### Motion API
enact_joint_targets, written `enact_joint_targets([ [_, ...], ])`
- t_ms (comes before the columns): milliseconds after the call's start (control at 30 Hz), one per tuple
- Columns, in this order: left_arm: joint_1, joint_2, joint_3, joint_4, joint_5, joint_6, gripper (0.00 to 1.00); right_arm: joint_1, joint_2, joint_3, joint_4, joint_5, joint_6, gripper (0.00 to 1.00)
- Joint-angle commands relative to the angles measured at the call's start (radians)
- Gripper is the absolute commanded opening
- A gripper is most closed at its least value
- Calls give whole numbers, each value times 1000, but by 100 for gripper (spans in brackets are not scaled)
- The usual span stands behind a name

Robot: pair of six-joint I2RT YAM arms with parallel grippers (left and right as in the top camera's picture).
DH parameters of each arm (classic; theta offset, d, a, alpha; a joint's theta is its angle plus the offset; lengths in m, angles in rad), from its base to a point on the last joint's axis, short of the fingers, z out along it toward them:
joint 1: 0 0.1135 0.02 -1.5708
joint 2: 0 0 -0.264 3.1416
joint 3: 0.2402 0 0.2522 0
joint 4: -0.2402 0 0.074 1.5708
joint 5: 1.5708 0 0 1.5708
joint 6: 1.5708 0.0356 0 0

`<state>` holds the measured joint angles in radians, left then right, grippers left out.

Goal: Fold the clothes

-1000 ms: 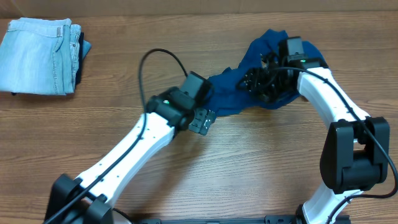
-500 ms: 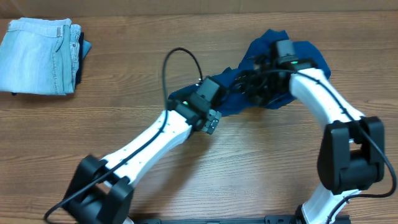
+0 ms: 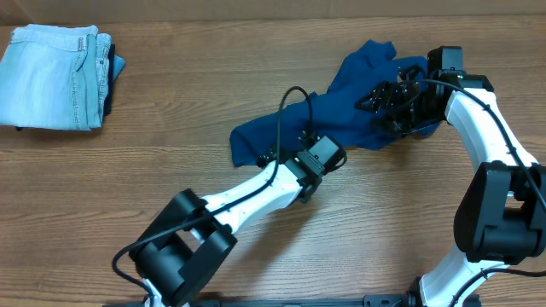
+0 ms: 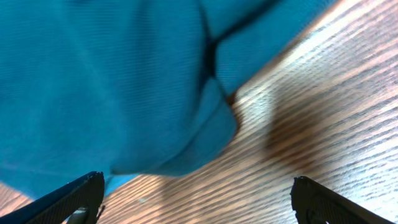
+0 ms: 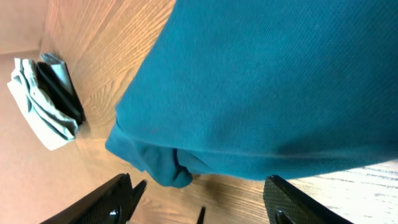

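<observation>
Teal-blue shirt [image 3: 341,115] lies in a crumpled band on the wooden table [image 3: 171,196], directly ahead of both pincers and partly beneath them. Seen overhead, it stretches from under the left wrist up to the right one.

The left pincer [image 4: 199,193] is released, its jaws spread wide with only bare wood between the tips; a rolled hem of the shirt sits just beyond them. The right pincer [image 5: 202,202] is also released and holds nothing, and the fabric begins just past its fingertips.

The likeliest slip from here is a bad pinch. The cloth is doubled over itself, so a jaw closing on a lump could take several layers at once and drag the whole heap instead of spreading it. The table looks smooth, so a one-sided pull may slide the garment rather than flatten it. The left arm's black cable [image 3: 286,107] loops over the fabric and might catch a fold, and the two wrists work close together.

The shirt is a fine, soft knit, deep blue, with no sleeve or collar clearly laid out. The folded light-blue jeans [image 3: 55,77] rest well behind the left pincer, at the far corner.
</observation>
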<state>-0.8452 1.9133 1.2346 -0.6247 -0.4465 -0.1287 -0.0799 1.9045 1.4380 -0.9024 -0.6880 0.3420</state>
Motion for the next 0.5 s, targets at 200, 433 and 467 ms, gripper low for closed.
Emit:
enact_joint_targets([
  [200, -15, 94, 23, 81, -162, 0, 96, 2, -27, 23, -18, -21, -37, 72],
  [433, -15, 96, 24, 172, -222, 6, 85, 2, -27, 23, -24, -21, -44, 72],
  [467, -15, 96, 25, 184, -237, 10, 84, 2, -27, 23, -24, -21, -45, 72],
])
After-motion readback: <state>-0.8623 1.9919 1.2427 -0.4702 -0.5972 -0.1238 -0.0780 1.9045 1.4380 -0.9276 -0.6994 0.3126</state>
